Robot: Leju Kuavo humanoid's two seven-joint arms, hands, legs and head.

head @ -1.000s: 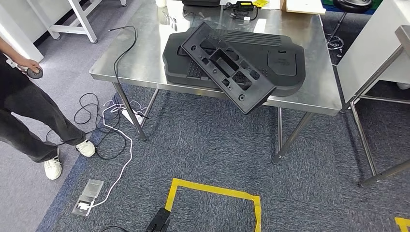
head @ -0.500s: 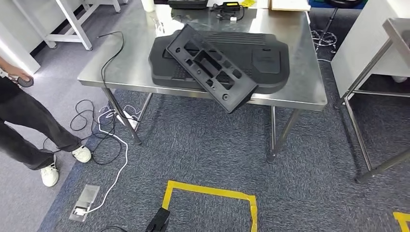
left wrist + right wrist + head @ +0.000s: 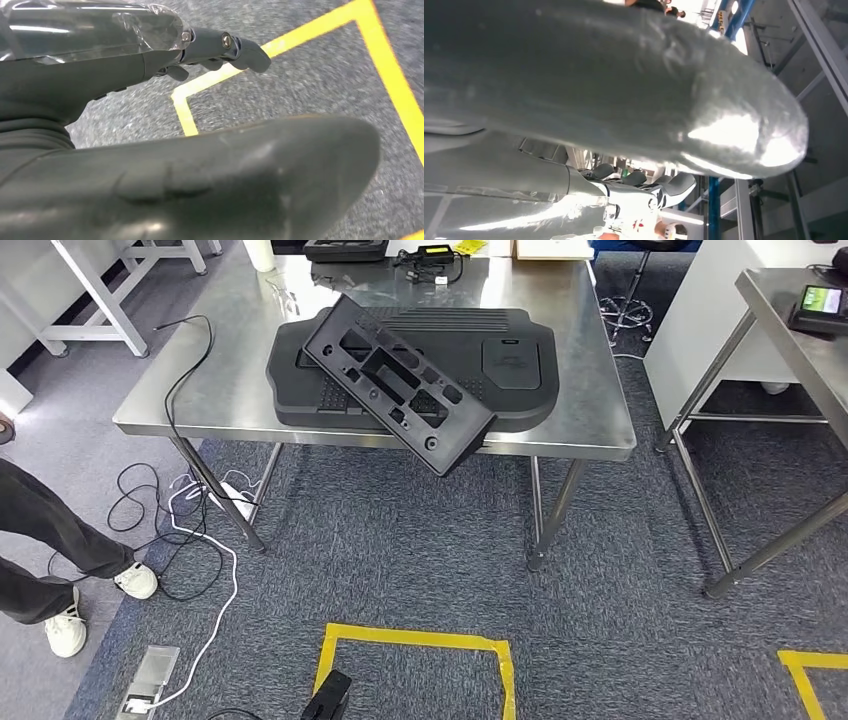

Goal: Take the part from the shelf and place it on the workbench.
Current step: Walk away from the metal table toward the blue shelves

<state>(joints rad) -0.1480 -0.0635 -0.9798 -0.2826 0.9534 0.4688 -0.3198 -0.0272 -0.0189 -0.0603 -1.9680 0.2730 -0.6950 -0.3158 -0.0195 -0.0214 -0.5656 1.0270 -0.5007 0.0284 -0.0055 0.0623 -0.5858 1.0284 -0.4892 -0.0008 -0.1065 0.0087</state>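
Two black plastic parts on the counter (image 3: pixel 200 390) — slotted panel (image 3: pixel 398 385) atop moulded cover (image 3: pixel 500 380); left robot hand (image 3: pixel 150 150) and right robot hand (image 3: pixel 599 100) both empty, fingers apart.

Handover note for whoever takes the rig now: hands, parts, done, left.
Left hand: hangs over the carpet by the yellow floor tape, fingers apart, holding nothing.
Right hand: fingers apart, nothing in them.
Parts: two black parts on the steel workbench. The narrow slotted panel lies tilted across the large cover, one corner past the front edge.
Done: the parts are placed.
Left: cannot tell if more remain.
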